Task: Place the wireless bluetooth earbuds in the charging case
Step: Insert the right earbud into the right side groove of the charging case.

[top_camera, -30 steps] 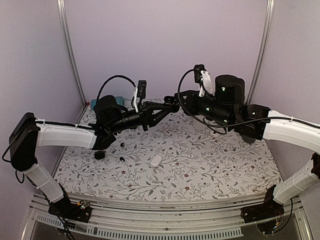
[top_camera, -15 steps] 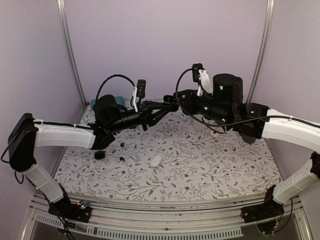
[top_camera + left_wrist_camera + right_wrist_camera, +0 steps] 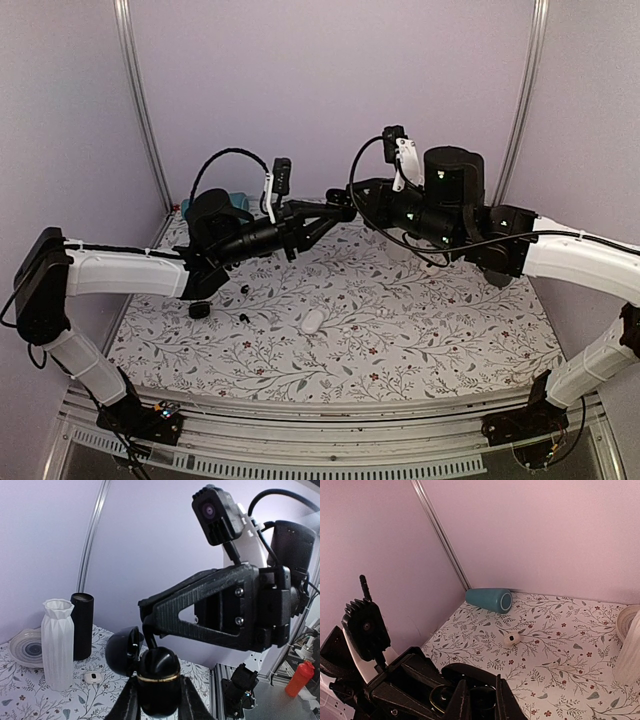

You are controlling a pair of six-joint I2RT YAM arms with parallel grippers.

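A black charging case (image 3: 159,697) with a gold rim is held in the air, its lid (image 3: 120,652) swung open to the left. My left gripper (image 3: 159,690) is shut on the case body. In the top view both grippers meet above the back middle of the table, the left gripper (image 3: 334,213) beside the right gripper (image 3: 351,205). My right gripper (image 3: 482,696) is shut on a glossy black earbud (image 3: 161,662) at the case mouth, one of its fingers (image 3: 149,637) touching the dome. Two loose earbuds (image 3: 245,288) (image 3: 243,316) lie on the table at the left.
On the floral table lie a white case (image 3: 312,320) at the front middle and a black case (image 3: 200,310) at the left. A teal cylinder (image 3: 490,600) lies at the back wall, a small white case (image 3: 511,639) near it. A white vase (image 3: 57,642), black cylinder (image 3: 82,625) and plate (image 3: 25,647) stand together.
The right gripper has edged a little left and closed in on the case held by the left gripper. The left arm has barely moved.
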